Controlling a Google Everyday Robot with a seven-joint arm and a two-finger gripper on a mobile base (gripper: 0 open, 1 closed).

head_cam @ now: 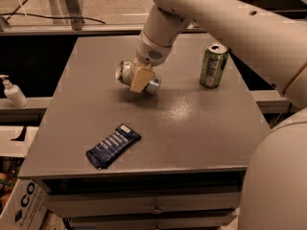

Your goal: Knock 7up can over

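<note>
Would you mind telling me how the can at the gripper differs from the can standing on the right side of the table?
Pose: the 7up can lies sideways, while the green can stands upright. Colour: the 7up can looks silvery-white; the green can is darker green. State: the gripper, left of the table centre, is opening around the 7up can; the green can stands free near the right edge. Both are small drink cans.

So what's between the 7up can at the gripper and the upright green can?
Only bare tabletop, in the camera view; the gripper is opening around the sideways 7up can.
</note>
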